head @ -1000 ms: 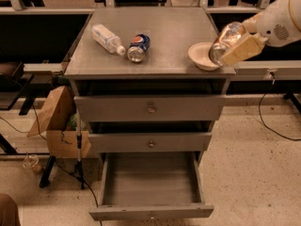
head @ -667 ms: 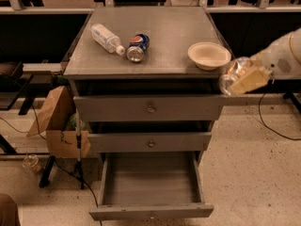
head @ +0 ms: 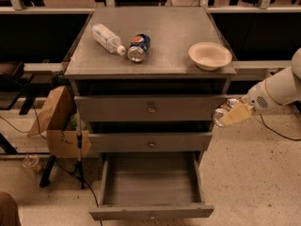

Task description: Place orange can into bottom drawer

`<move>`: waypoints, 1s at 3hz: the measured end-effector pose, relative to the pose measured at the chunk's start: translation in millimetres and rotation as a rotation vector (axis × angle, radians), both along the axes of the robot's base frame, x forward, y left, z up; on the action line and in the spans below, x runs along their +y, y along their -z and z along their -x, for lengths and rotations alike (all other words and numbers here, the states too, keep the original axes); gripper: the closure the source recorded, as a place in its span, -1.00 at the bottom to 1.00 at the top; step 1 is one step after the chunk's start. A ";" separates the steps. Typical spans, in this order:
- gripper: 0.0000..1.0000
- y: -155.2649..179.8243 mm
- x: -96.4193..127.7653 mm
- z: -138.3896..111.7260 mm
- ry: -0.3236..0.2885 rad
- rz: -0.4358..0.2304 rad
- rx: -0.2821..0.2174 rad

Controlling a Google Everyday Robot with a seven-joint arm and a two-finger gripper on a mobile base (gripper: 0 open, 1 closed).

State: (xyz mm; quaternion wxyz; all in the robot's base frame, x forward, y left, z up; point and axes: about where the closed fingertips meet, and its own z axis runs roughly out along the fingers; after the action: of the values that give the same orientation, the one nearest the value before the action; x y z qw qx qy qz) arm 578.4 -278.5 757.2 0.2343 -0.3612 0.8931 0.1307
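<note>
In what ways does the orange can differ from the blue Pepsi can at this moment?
The orange can is off the cabinet, held by the gripper in the air to the right of the top drawer; the Pepsi can lies on its side on the cabinet top, beside the plastic bottle. The orange can looks silver and golden; the Pepsi can is blue. Both are small drink cans with silver ends.

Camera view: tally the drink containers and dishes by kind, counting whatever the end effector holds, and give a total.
Cans: 2, the blue Pepsi can lying on the cabinet top, the orange can gripped by the end effector right of the top drawer.
Bottles: 1, the clear plastic bottle, lying on top.
Bowls: 1, a cream bowl.
Total: 4.
</note>
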 end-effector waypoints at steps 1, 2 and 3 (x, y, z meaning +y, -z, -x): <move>1.00 0.1 0.4 -0.2 -0.001 -0.001 0.000; 1.00 29.0 22.2 7.5 0.044 -0.064 0.076; 1.00 96.1 63.8 31.1 0.154 -0.176 0.237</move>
State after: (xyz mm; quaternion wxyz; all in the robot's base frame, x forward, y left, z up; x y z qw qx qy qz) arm 547.3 -214.6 661.2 0.1676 -0.2520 0.9245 0.2318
